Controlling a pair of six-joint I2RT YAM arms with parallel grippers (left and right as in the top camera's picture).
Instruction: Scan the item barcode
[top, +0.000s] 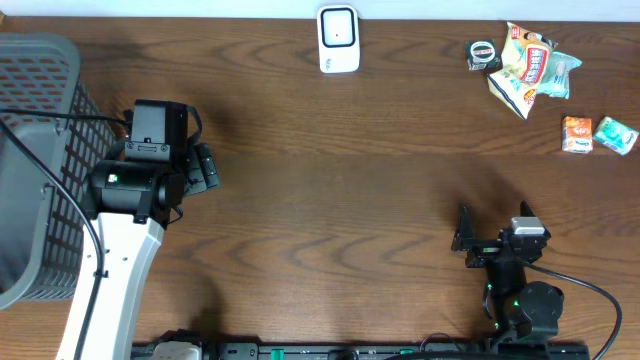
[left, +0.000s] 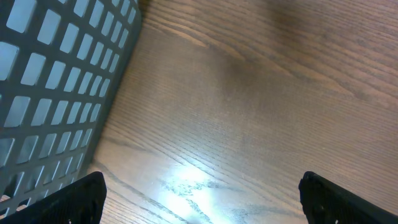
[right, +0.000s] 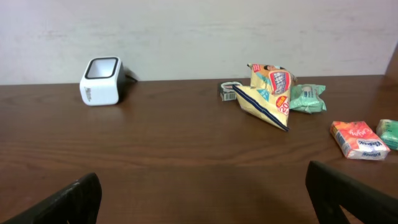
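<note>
Right now, the right gripper (top: 466, 240) is seen fully spread and empty at the lower right of the overhead frame. It is seemingly parked low so that its wrist camera is pointed across the table (top: 350, 200) at the goods. Over at centre left, the left gripper (top: 205, 168) is likewise found wide apart, with nothing clasped, just beside the grey lattice basket (top: 40, 150). Nothing has been picked up yet. The candidates for scanning are clustered at the upper right: a crinkled yellow snack bag (top: 525, 65), a boxy orange packet (top: 576, 134) and a glossy teal pouch (top: 615, 134). The white, rounded scanner (top: 338, 38) is set at top centre, well apart from them, on dark grained wood.
</note>
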